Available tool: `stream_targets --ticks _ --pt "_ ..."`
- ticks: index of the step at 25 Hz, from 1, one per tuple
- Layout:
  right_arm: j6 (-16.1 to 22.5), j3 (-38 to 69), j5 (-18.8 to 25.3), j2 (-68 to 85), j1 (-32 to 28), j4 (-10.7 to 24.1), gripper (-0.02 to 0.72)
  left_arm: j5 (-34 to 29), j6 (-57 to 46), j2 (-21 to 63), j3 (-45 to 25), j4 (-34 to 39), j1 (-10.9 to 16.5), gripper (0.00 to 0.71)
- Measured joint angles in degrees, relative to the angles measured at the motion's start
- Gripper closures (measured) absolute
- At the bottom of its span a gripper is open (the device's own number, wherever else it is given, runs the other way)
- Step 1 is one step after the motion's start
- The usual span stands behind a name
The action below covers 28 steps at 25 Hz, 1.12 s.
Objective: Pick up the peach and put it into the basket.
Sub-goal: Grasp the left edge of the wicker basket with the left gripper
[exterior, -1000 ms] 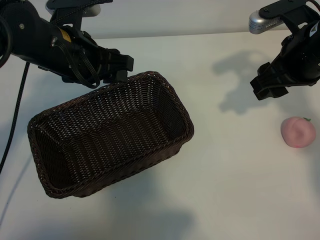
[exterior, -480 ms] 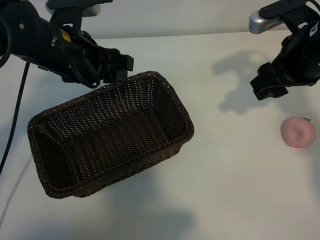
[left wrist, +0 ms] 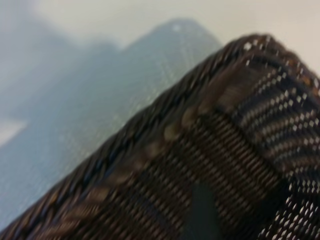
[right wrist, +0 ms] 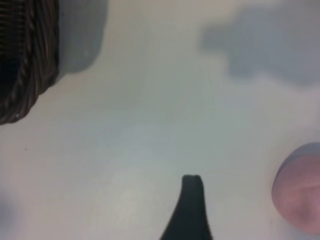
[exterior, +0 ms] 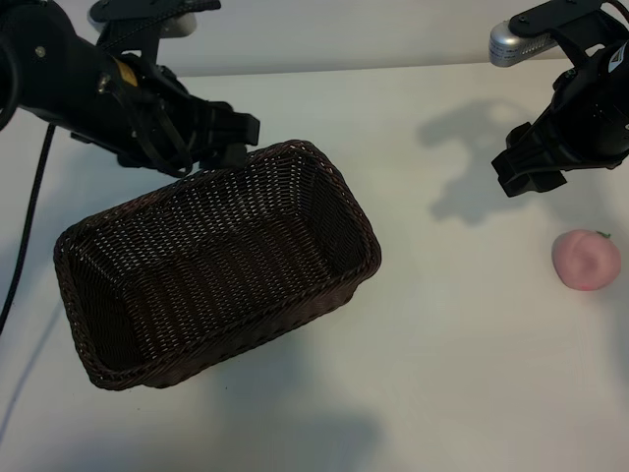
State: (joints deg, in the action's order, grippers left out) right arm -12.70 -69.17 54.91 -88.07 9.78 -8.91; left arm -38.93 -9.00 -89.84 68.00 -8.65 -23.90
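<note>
The peach [exterior: 586, 260] is a small pale-pink fruit lying on the white table at the right; its edge also shows in the right wrist view [right wrist: 300, 196]. The basket [exterior: 324, 172], dark-brown wicker, stands empty at centre-left. My right gripper [exterior: 516, 175] hangs open above the table, behind and left of the peach, holding nothing; one dark finger [right wrist: 192, 205] shows beside the fruit, apart from it. My left gripper [exterior: 239, 140] hovers open over the basket's far rim [left wrist: 165, 135], with one finger [left wrist: 201, 212] seen against the weave inside.
A black cable [exterior: 29, 226] runs down the table's left side. White tabletop [exterior: 462, 344] stretches between the basket and the peach. The basket's corner [right wrist: 25, 75] shows in the right wrist view.
My left arm has shifted very slightly leftward above the basket's rim. The right arm, the peach and the basket have not moved.
</note>
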Motion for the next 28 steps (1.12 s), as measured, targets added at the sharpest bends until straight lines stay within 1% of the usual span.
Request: stream_targets --ticks 3,6,10,13,15,19,22,25,28 --pt "0.0 0.0 0.0 0.0 0.0 -0.1 0.108 -3.8 -4.1 2.1 0.0 5.2 0.0 0.138" --pt "0.0 0.0 0.0 0.0 0.0 -0.1 0.108 -9.6 -10.5 5.2 0.0 12.1 0.0 0.138" --pt "0.0 0.0 0.0 0.0 0.0 -0.1 0.108 -17.1 -21.6 9.1 0.0 21.9 0.0 0.138" --pt "0.0 0.0 0.0 0.0 0.0 -0.8 0.108 -21.0 -30.6 11.1 0.0 26.2 0.0 0.138" --pt "0.0 0.0 0.0 0.0 0.0 -1.3 0.108 -21.9 -33.9 11.8 0.0 27.2 0.0 0.138" --pt "0.0 0.0 0.0 0.0 0.0 -1.9 0.108 -21.7 -36.6 12.0 -0.9 27.6 0.0 0.138" --pt "0.0 0.0 0.0 0.0 0.0 -2.1 0.108 -20.7 -39.3 12.0 -4.4 28.9 0.0 0.138" --pt "0.0 0.0 0.0 0.0 0.0 -2.2 0.108 -18.9 -42.1 12.0 -9.4 29.9 0.0 0.138" --pt "0.0 0.0 0.1 0.0 0.0 -2.2 0.109 -15.4 -43.1 12.0 -13.6 29.4 0.0 0.138"
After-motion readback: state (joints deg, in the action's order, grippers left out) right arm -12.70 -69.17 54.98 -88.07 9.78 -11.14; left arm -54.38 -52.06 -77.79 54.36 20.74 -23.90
